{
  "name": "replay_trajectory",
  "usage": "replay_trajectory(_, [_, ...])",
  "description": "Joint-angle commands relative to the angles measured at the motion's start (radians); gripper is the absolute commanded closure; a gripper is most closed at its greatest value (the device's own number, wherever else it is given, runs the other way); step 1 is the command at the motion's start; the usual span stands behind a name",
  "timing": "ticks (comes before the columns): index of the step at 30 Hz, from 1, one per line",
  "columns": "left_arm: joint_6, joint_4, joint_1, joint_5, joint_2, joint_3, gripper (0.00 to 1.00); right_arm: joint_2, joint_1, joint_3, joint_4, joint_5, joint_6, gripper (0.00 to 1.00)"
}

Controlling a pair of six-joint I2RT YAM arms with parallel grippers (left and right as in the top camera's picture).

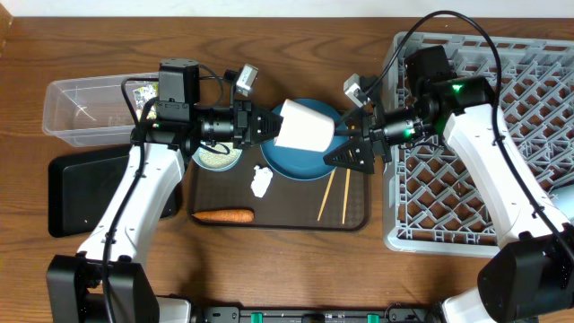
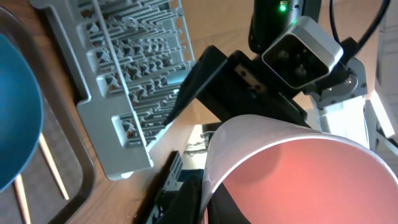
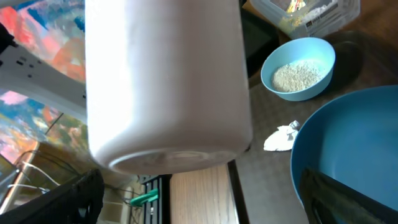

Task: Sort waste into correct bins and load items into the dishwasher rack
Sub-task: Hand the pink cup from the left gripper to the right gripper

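Note:
My left gripper [image 1: 269,126] is shut on the small cup [image 1: 305,126] and holds it on its side in the air above the dark blue plate [image 1: 305,161]. The left wrist view shows the cup's pink inside [image 2: 298,174], with my finger [image 2: 205,202] at its rim. My right gripper [image 1: 348,139] is open and faces the cup's base from the right. In the right wrist view the white cup [image 3: 168,81] sits just ahead of the open jaws [image 3: 205,205]. The grey rack [image 1: 484,179] stands at the right.
The brown serving tray [image 1: 215,202] holds the plate, a pale blue bowl of rice [image 1: 218,158], a paper wad [image 1: 262,181], a carrot stick [image 1: 222,215] and chopsticks [image 1: 336,193]. The clear tub [image 1: 90,108] holding a wrapper [image 1: 143,92] and the black tray [image 1: 90,188] lie at the left.

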Motion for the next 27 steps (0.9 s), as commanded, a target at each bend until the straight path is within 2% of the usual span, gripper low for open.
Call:
replay_trajectory(1, [0.002,0.001,-0.002,-0.014,-0.001,0.01,0.94,-0.003,0.013,-0.003,0.013,-0.03,-0.037,0.01])
replay_trajectory(9, [0.001,0.002,-0.002,-0.014,-0.001,0.01,0.94,-0.003,0.016,-0.003,0.121,-0.198,-0.037,0.05])
replay_trajectory(15, [-0.054,0.002,-0.004,-0.014,-0.001,0.01,0.94,-0.003,0.046,-0.003,0.164,-0.201,-0.037,0.07])
replay_trajectory(19, [-0.066,0.006,-0.014,-0.014,-0.001,0.01,0.93,-0.003,0.076,-0.003,0.185,-0.193,-0.037,0.14])
replay_trajectory(27, [-0.066,0.01,-0.017,-0.014,-0.001,0.01,0.94,-0.003,0.083,-0.003,0.187,-0.177,-0.032,0.22])
